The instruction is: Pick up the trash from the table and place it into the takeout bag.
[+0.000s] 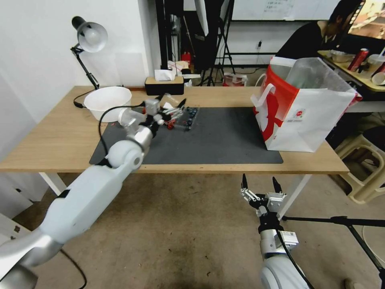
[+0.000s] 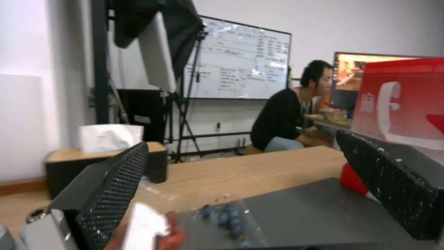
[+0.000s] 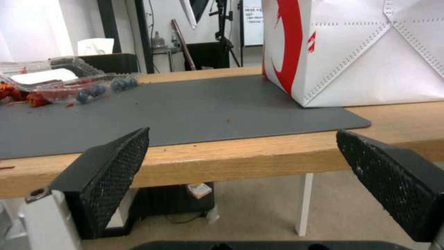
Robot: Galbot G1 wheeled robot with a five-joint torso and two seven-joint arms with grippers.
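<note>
The left gripper (image 1: 173,109) reached over the table's (image 1: 52,136) dark mat (image 1: 224,136), its fingers spread wide. Just beyond and beneath its fingertips lay the trash: a clear plastic clamshell container (image 1: 182,115) with blue and red bits inside. From the head camera the container was half hidden behind the gripper. The left wrist camera looked straight between the two black ribbed pads (image 2: 113,194) and showed the container (image 2: 217,218) low between them, not pinched. It also showed a tissue box (image 2: 106,156) farther back on the tabletop.

The right gripper (image 1: 260,185) hung below the table's near edge, released, fingers parted and holding nothing. Its own camera caught the container (image 3: 60,81) well off to one side on the mat, a view under the tabletop to a white leg (image 3: 303,201), and the takeout bag (image 3: 360,52) standing close ahead on the mat's far end. The head camera showed the bag (image 1: 304,116) upright with its clear liner open, well apart from the left gripper.
</note>
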